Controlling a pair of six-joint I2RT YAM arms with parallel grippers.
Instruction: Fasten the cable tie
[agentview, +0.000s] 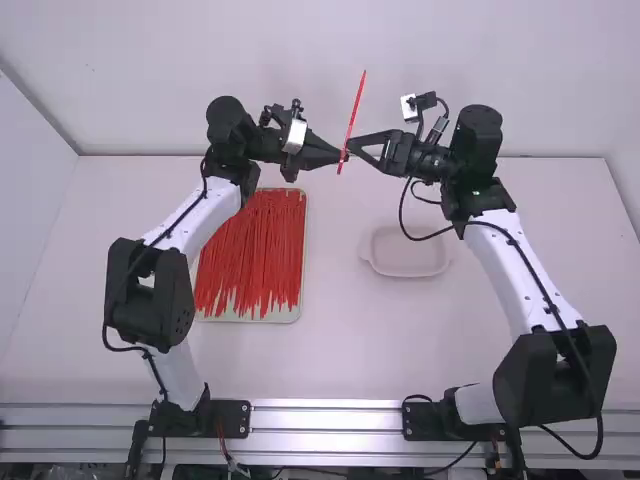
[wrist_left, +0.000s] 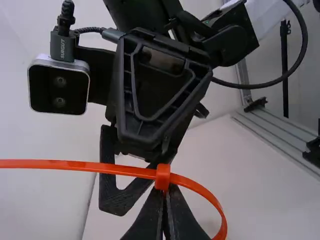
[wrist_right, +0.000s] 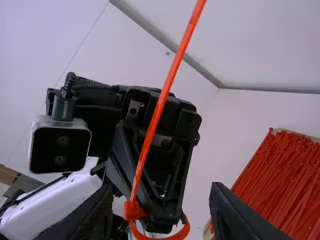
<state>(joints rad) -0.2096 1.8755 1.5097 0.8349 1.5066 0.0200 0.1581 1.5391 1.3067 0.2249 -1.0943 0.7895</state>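
High view: left gripper (agentview: 337, 155) clenches the red cable tie (agentview: 356, 105), so the closing right gripper (agentview: 352, 154) should take it near its head.

Small white lettering, likely a maker's mark, runs along the camera cable's plug (wrist_left: 63, 47).

Left arm (agentview: 195, 215) and right arm (agentview: 520, 275) white-linked with black joints, left gripper (agentview: 334, 154) and right gripper (agentview: 352, 153) black with ribbed triangular frames, silver-edged wrist camera (wrist_left: 59, 92) (two lenses, braided cable on top), loose black cable (agentview: 402, 215) at right forearm.
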